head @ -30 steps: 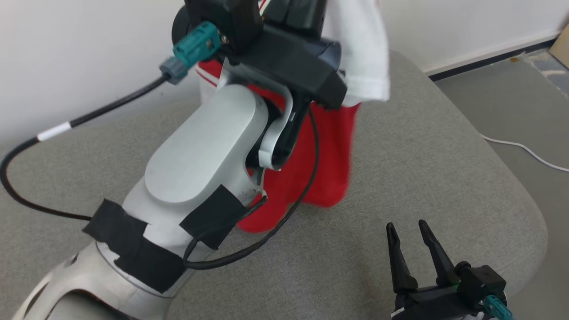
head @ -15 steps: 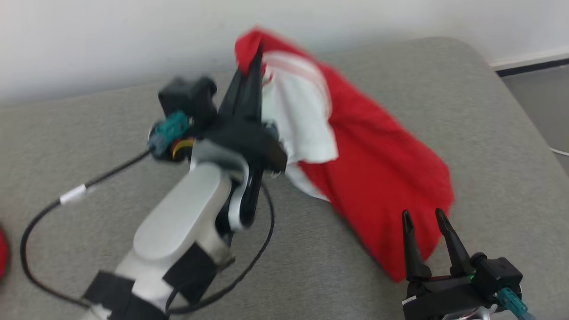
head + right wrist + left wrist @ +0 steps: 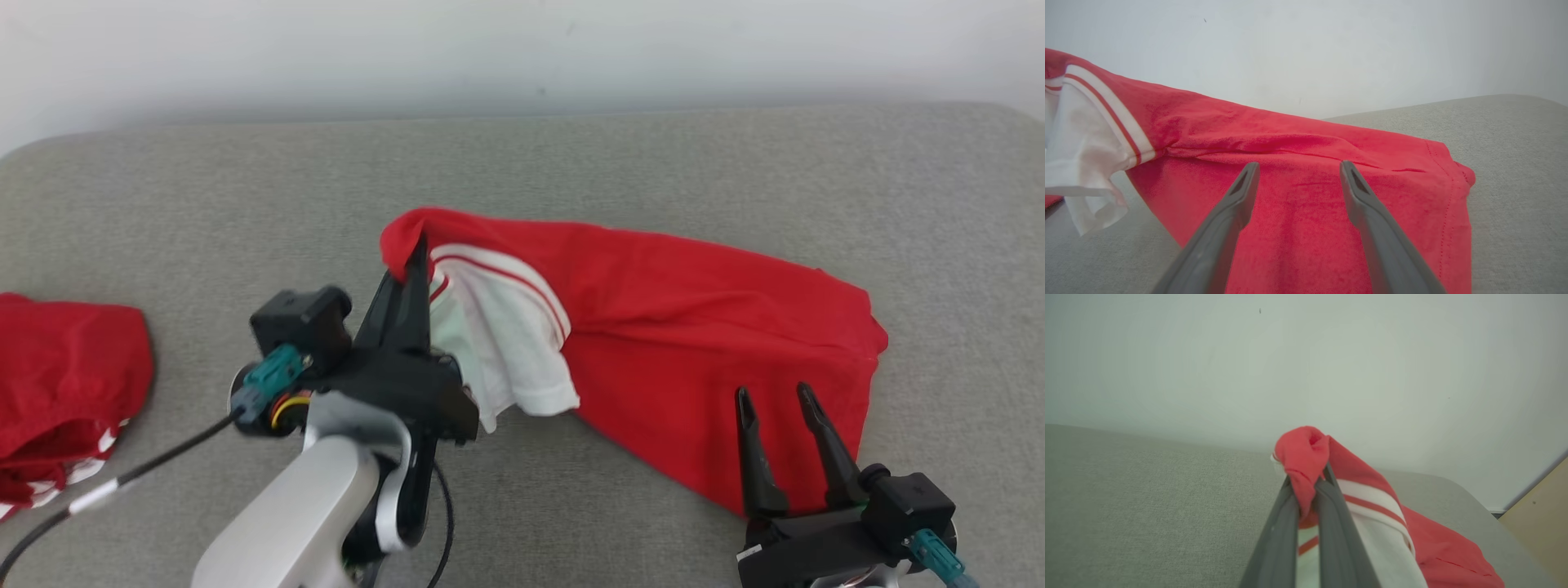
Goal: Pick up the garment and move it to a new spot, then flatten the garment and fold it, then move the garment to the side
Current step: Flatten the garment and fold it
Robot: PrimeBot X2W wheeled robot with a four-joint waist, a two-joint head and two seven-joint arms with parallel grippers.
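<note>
The garment [image 3: 694,327] is a red shirt with a white, red-striped sleeve, stretched across the grey cushion. My left gripper [image 3: 418,249] is shut on its upper left corner, holding that end raised; the red cloth bunches over the tips of the left gripper [image 3: 1310,484]. The garment [image 3: 1445,555] trails down to the right. My right gripper [image 3: 774,396] stands open above the garment's lower right part, nothing between its fingers. In the right wrist view the right gripper [image 3: 1298,167] hovers over the garment [image 3: 1298,220], whose white sleeve [image 3: 1081,163] hangs at left.
Another red garment [image 3: 65,384] with white stripes lies bunched at the cushion's left end. The grey cushion [image 3: 245,204] runs to a pale wall behind. A black cable [image 3: 106,490] trails from my left wrist.
The head camera has swung, so the whole picture shifted. My left gripper, still shut on the garment, has come down from high up, and the cloth now lies spread to the right.
</note>
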